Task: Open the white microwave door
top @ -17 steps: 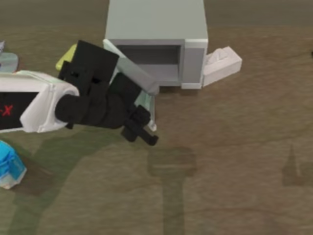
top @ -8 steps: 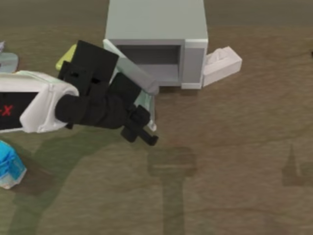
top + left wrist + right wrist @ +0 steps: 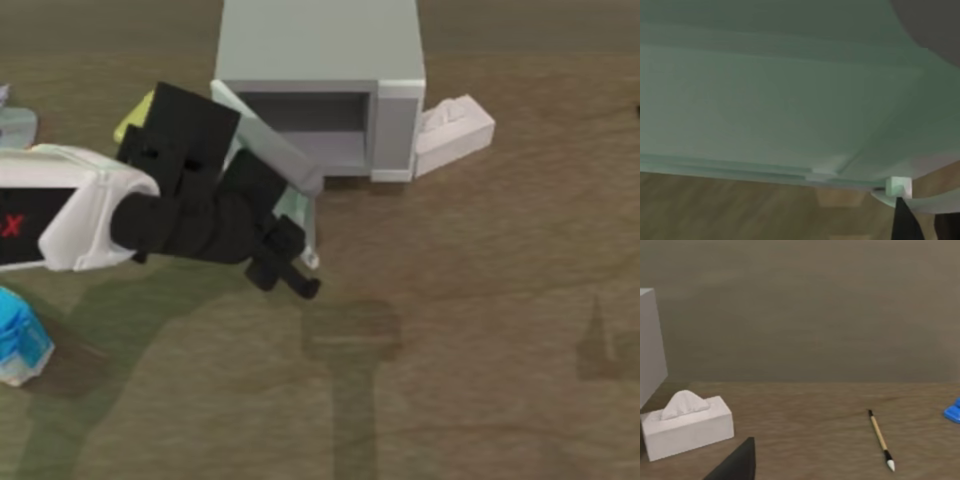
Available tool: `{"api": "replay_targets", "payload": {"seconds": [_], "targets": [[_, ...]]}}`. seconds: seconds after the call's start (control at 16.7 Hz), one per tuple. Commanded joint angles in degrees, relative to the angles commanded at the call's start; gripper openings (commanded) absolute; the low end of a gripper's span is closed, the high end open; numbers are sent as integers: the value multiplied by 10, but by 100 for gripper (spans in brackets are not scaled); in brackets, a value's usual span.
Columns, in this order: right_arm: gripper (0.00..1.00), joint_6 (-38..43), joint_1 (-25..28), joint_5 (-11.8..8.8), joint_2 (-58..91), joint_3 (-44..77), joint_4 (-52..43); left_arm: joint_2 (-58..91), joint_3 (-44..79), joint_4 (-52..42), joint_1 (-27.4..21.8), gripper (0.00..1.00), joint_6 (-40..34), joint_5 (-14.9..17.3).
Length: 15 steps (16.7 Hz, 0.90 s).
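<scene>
The white microwave (image 3: 320,45) stands at the back middle of the table. Its cavity shows, and the microwave door (image 3: 275,140) is swung partly out toward the left front. My left gripper (image 3: 287,270) is at the door's free edge, shut on the slim white handle bar (image 3: 920,200). In the left wrist view the greenish door window (image 3: 780,100) fills most of the picture, with a black finger (image 3: 905,222) just under the handle's mount. My right arm is outside the top view; only a dark part of its gripper (image 3: 740,462) shows in its own wrist view.
A white tissue box (image 3: 455,130) (image 3: 687,427) sits against the microwave's right side. A brush pen (image 3: 881,439) lies on the table farther right. A blue object (image 3: 18,345) is at the left edge, with a yellow item (image 3: 135,120) behind my left arm.
My left arm and gripper have edged slightly to the left with the handle. The door's angle has hardly changed.
</scene>
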Motion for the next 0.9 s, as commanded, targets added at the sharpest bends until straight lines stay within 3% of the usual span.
{"api": "replay_targets", "payload": {"seconds": [0.3, 0.9], "targets": [[100, 0, 0, 0, 0, 0, 0, -6, -3, -6, 16, 0, 30, 18], [100, 0, 0, 0, 0, 0, 0, -6, -3, -6, 16, 0, 30, 18]]}}
